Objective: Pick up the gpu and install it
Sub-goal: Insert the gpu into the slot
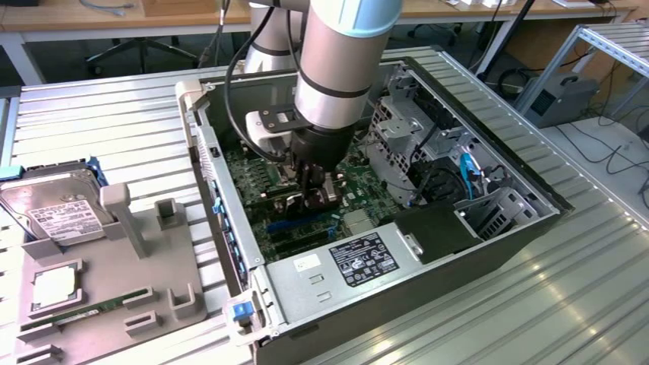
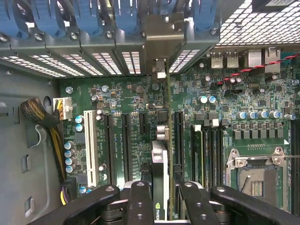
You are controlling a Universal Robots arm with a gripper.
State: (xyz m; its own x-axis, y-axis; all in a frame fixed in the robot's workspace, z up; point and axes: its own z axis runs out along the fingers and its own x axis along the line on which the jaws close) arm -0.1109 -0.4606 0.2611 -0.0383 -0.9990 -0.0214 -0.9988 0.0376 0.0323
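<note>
The gripper (image 2: 161, 190) is pinching the gpu (image 2: 159, 164) by its two faces, one black finger (image 2: 140, 201) on each side. The card stands on edge over the motherboard (image 2: 131, 93). It runs between the long black slots, and its silver bracket (image 2: 161, 42) reaches the row of perforated rear slot covers (image 2: 93, 63) under the blue latches (image 2: 93, 18). Whether its edge is seated in a slot cannot be told. The open computer case (image 1: 527, 220) lies on its side on a ribbed metal table (image 1: 112, 122), with wooden desks (image 1: 61, 15) and loose cables on the floor behind it. Inside the case, a white slot (image 2: 91, 140) and a bundle of yellow and black wires (image 2: 56, 140) lie to one side of the card. Memory slots and the bare processor socket (image 2: 258, 178) lie to the other. The power supply (image 1: 355, 262) and a drive cage (image 1: 400, 125) stand away from the gripper. At the exterior view's left, a grey holder tray (image 1: 112, 281) carries a hard drive (image 1: 56, 209) and a narrow memory stick (image 1: 71, 315). The arm (image 1: 335, 68) comes steeply down into the case with its wrist pointing at the board.
</note>
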